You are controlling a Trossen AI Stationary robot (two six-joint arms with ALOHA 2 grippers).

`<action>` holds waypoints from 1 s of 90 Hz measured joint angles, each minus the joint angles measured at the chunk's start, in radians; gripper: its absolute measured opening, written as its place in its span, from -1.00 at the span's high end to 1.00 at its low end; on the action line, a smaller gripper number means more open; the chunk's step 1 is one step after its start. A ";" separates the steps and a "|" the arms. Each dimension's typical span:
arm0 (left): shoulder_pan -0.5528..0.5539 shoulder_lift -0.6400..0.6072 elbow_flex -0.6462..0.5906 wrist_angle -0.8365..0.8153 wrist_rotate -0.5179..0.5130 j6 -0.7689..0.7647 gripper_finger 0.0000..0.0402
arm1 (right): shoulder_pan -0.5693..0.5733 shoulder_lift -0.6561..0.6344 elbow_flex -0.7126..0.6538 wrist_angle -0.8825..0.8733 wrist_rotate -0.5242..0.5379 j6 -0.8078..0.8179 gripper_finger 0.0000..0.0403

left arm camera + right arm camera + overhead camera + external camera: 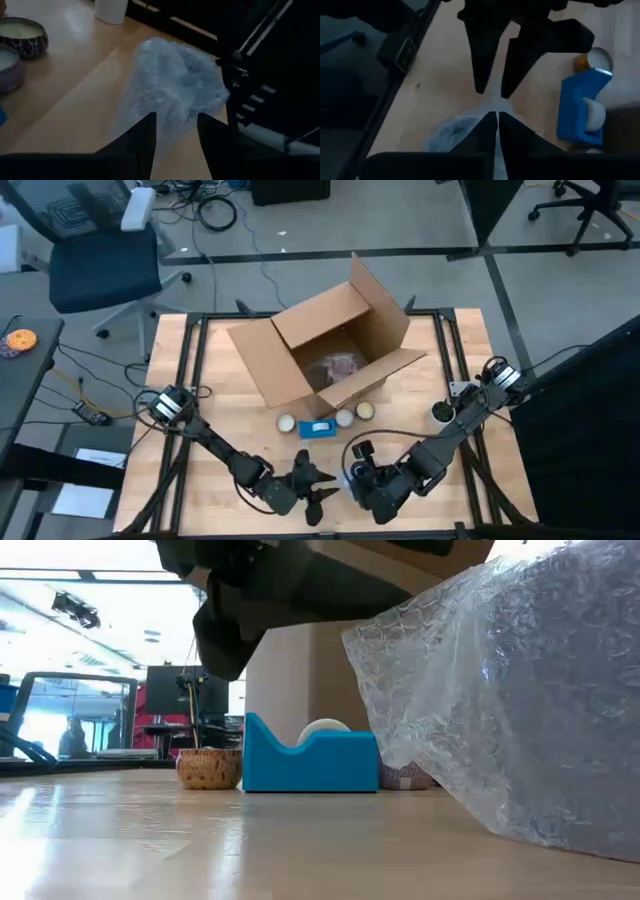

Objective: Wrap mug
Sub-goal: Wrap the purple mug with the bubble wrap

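The bubble-wrap bundle [175, 82], at the worktop's [175, 380] six o'clock edge, looks light, soft and slippery: the right tool [496, 116] pinches its twisted end shut, the left tool [176, 125] open beside it.

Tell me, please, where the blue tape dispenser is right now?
In the high view, the blue tape dispenser sits mid-table, just before the cardboard box, between two candle tins.
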 joint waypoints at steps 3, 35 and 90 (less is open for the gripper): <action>-0.001 0.000 0.000 -0.001 0.000 -0.006 0.36 | 0.003 0.000 0.000 0.007 0.000 0.000 1.00; -0.001 0.000 0.000 0.011 0.000 -0.019 0.36 | 0.038 0.000 0.000 0.032 -0.005 0.054 1.00; 0.000 0.000 0.000 0.015 -0.001 0.040 0.36 | 0.005 0.000 0.000 0.109 -0.084 0.108 1.00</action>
